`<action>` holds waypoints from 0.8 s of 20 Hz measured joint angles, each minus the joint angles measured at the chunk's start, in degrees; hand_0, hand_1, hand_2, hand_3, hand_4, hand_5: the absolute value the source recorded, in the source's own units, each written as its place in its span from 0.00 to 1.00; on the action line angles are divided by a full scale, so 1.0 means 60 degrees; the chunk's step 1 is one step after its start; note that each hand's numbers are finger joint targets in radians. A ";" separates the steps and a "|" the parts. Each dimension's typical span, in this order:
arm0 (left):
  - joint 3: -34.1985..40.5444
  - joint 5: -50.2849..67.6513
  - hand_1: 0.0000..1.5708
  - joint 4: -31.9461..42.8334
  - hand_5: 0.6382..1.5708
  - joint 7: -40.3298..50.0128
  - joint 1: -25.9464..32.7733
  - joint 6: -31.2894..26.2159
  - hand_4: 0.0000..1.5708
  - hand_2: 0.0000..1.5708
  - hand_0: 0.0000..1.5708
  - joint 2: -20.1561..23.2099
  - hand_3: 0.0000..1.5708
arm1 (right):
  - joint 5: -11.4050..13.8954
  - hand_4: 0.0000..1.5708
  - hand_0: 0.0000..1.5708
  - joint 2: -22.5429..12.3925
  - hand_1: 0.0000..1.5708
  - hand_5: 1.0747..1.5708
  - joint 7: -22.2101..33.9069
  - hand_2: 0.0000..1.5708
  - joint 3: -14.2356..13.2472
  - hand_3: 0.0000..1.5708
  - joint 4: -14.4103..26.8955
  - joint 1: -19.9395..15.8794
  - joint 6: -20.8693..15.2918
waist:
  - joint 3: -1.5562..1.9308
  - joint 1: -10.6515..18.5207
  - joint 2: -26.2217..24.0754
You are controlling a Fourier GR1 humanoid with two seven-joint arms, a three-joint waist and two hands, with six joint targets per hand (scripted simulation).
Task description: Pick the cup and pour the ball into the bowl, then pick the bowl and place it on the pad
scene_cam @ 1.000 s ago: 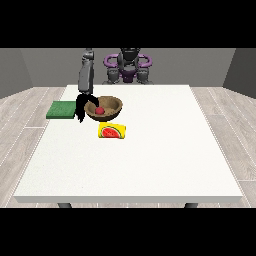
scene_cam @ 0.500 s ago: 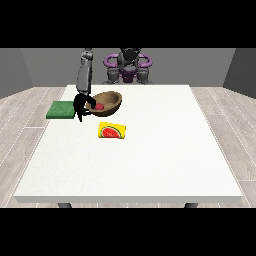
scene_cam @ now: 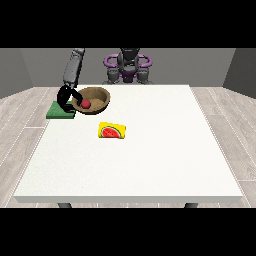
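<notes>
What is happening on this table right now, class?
The hand at the view's left grips the rim of the wooden bowl and holds it tilted, near the green pad at the table's far left corner. A red ball lies inside the bowl. The bowl is not yet set on the pad. A yellow card with a watermelon picture lies flat nearer the camera. No cup is visible, and the other hand is not in view.

Tilted wooden bowl (scene_cam: 93, 99) – red ball (scene_cam: 85, 104) inside, beside green pad (scene_cam: 59, 111)
</notes>
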 measured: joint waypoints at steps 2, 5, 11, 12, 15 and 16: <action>0.0119 -0.0127 0.00 0.0276 0.96 -0.0262 0.0232 -0.0058 0.77 0.00 0.00 0.0118 0.00 | 0.0183 0.66 1.00 -0.0639 1.00 0.98 0.0760 1.00 0.0118 0.53 -0.0052 -0.0192 0.0091 | 0.0009 -0.0227 -0.0064; 0.0375 -0.0167 0.00 0.0711 0.97 -0.0674 0.0492 -0.0285 0.77 0.00 0.00 0.0411 0.00 | 0.0388 0.69 1.00 -0.1500 1.00 0.99 0.1453 1.00 0.0251 0.43 -0.0143 -0.0371 0.0487 | 0.0021 -0.0566 -0.0046; 0.0569 -0.0201 0.00 0.1061 0.97 -0.1235 0.0965 -0.0426 0.77 0.00 0.00 0.0594 0.00 | 0.0249 0.71 1.00 -0.2734 1.00 0.99 0.2248 1.00 -0.0048 0.24 -0.0029 -0.0790 0.1320 | 0.0040 -0.0939 -0.0036; 0.0617 -0.0193 0.00 0.1130 0.98 -0.1300 0.0965 -0.0425 0.77 0.00 0.00 0.0690 0.00 | 0.0256 0.71 1.00 -0.2811 1.00 0.99 0.2236 1.00 -0.0056 0.24 -0.0001 -0.0813 0.1442 | 0.0040 -0.1003 0.0032; 0.0807 -0.0156 0.00 0.1458 0.98 -0.1506 0.1107 -0.0485 0.77 0.00 0.00 0.0949 0.00 | 0.0208 0.71 1.00 -0.3066 1.00 0.99 0.2199 1.00 -0.0129 0.24 0.0041 -0.0718 0.1870 | 0.0043 -0.1247 0.0073; 0.0854 -0.0208 0.00 0.1695 0.98 -0.1677 0.1196 -0.0529 0.77 0.00 0.00 0.1029 0.00 | 0.0242 0.71 1.00 -0.2966 1.00 0.99 0.2265 1.00 -0.0053 0.24 -0.0104 -0.0696 0.1858 | 0.0044 -0.1364 0.0023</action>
